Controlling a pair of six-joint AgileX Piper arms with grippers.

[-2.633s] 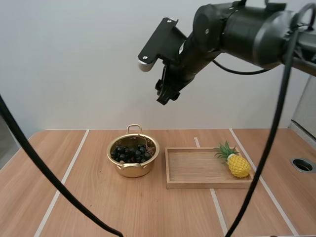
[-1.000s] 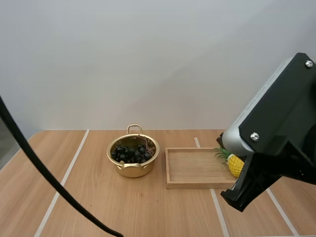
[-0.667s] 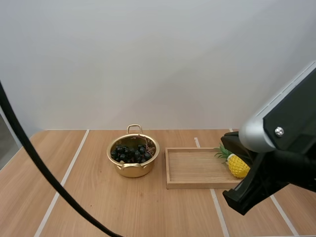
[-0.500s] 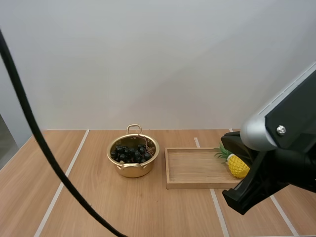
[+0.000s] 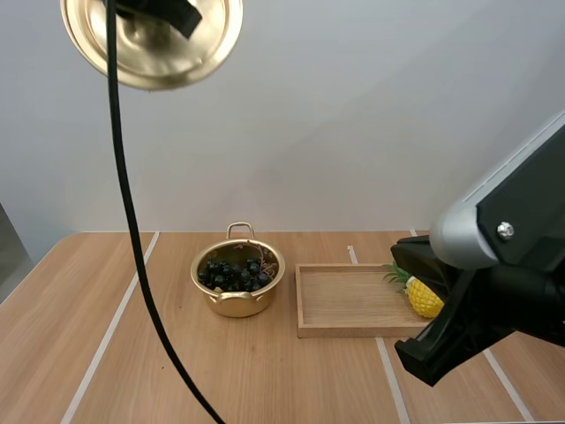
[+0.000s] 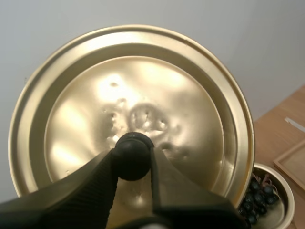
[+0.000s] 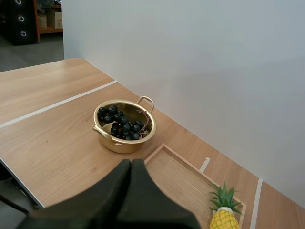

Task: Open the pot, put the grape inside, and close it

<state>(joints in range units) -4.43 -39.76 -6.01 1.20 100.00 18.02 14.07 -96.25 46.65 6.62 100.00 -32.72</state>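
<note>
The left gripper [image 6: 132, 153] pinches the knob [image 6: 132, 145] of the one lid [image 6: 143, 95], held high over the counter [image 5: 53, 353], above and left of the one pot [image 5: 237, 304]. One grape bunch [image 5: 233, 274] lies in the pot. The right gripper [image 7: 131, 167] is closed and empty. Its arm hides a corner of the tray [image 5: 353, 300] and part of the pineapple [image 5: 425, 298].
</note>
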